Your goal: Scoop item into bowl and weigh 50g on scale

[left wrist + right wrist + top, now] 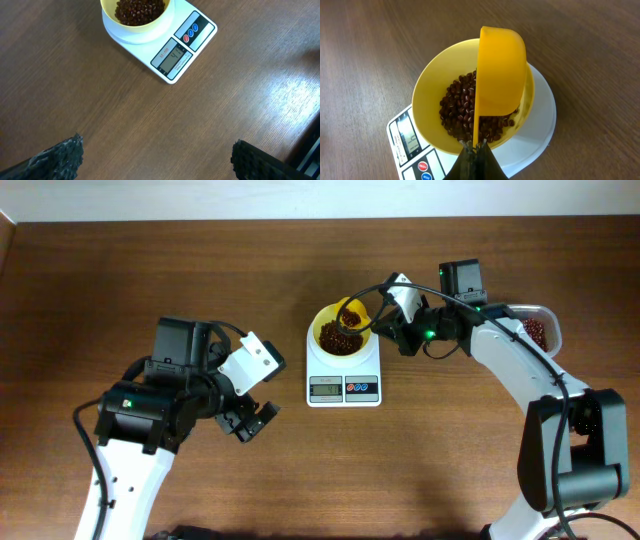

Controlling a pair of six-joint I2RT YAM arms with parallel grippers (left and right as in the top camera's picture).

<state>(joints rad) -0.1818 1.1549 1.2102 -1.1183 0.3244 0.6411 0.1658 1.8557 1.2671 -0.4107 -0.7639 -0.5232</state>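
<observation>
The pale-yellow bowl [328, 327] sits on the white scale [343, 376] and holds dark red-brown beans [334, 337]. My right gripper [474, 146] is shut on the handle of a yellow scoop [501, 70], which is tipped on its side over the bowl [431, 95]; in the overhead view the scoop [352, 313] is above the bowl's back right rim. Beans [465, 111] lie in the bowl under it. My left gripper [252, 420] is open and empty above the table, left of the scale [179, 50]; the bowl [150, 23] shows at the top of its view.
A clear plastic tub [540, 330] with more beans stands at the far right, behind the right arm. The scale's display [325, 387] faces the front edge. Bare wooden table lies around both arms.
</observation>
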